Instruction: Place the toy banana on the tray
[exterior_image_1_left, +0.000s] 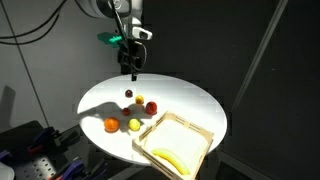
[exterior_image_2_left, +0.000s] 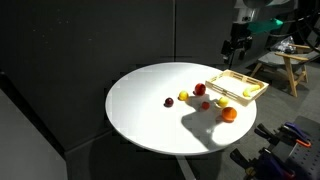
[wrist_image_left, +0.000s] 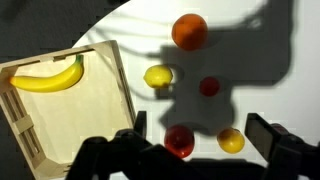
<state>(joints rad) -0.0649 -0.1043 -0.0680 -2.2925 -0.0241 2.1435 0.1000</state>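
The toy banana (wrist_image_left: 48, 80) lies inside the light-wood tray (wrist_image_left: 125, 95), along one rim, free of the gripper. It also shows in the tray in both exterior views (exterior_image_1_left: 170, 158) (exterior_image_2_left: 248, 93). The tray (exterior_image_1_left: 190, 127) (exterior_image_2_left: 230, 80) sits at the edge of the round white table. My gripper (wrist_image_left: 200, 130) is open and empty. It hangs high above the table (exterior_image_1_left: 131, 68) (exterior_image_2_left: 236, 52), away from the tray, over the loose fruits.
Loose fruits lie on the white table (exterior_image_1_left: 180, 95) beside the tray: an orange ball (wrist_image_left: 189, 31), a round yellow fruit (wrist_image_left: 158, 77), a small red one (wrist_image_left: 208, 87), a red apple (wrist_image_left: 180, 140) and a small yellow fruit (wrist_image_left: 231, 140).
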